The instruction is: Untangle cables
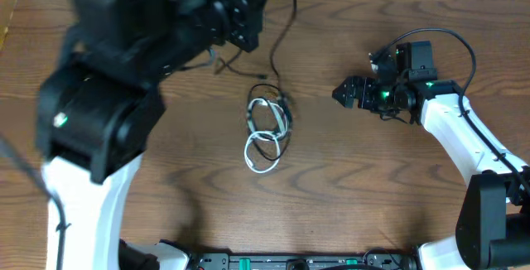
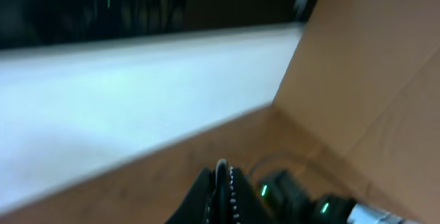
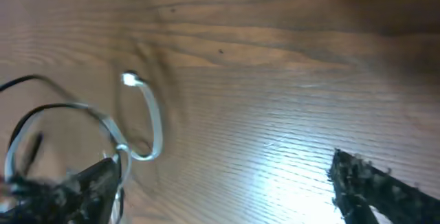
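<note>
The cables lie tangled in the middle of the table [image 1: 373,195]. The white cable [image 1: 262,152] forms the loops nearer the robot. The black cable [image 1: 284,113] is wound through its farther loop, and one black strand runs off toward the far edge. Neither cord looks separated yet, so the task seems to be still under way.

The right gripper [image 1: 339,94] hangs low, just right of the tangle. Its arm reaches in from the right side and its fingers point at the cords, spread wide with nothing between them. In the wrist view the white loop and a black loop sit by the left finger, outside the gap. The next move probably calls for sliding in further and closing on one cord only, since the two lie touching.

Further off, the left arm is raised high over the far left of the table and is blurred. The left gripper [image 2: 222,176] is closed and faces the wall. Whether it pinches a strand cannot be told.
</note>
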Controlling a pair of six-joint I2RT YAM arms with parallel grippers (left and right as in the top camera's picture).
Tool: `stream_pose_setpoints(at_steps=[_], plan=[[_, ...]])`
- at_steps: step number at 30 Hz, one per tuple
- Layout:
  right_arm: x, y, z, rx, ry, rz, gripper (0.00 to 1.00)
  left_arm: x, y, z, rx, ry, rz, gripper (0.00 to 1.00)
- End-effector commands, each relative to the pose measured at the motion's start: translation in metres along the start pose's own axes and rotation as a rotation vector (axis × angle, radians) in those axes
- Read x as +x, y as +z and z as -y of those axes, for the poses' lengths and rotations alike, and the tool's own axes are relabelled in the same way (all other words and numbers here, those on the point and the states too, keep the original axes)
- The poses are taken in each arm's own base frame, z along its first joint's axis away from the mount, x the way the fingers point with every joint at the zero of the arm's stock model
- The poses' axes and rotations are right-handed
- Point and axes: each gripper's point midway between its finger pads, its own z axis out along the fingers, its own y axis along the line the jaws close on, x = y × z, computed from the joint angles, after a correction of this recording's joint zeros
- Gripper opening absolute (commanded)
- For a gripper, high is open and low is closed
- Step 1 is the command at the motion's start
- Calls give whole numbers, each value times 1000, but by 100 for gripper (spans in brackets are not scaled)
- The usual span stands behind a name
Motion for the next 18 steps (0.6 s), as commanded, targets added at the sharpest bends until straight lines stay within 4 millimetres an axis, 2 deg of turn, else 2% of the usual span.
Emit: stream_pose_setpoints(at_steps=[1, 5, 9, 13, 15, 18], plan=[[-1, -6, -26, -152, -59, -20, 91, -35, -28, 19, 47, 58, 122, 7], [-2, -20, -59, -346, -178, -10, 87, -61, -44, 29, 65, 94, 230, 7], [-7, -39, -77, -408, -239, 36, 86, -66, -44, 31, 71, 103, 252, 8], [-14, -68, -97, -436, -311, 115, 86, -43, -28, 21, 56, 67, 154, 8], [-17, -92, -116, -487, -381, 176, 87, -29, -18, 20, 69, 48, 96, 7], [-19, -133, -148, -579, -516, 280, 88, -9, -8, 30, 165, 25, 13, 7]])
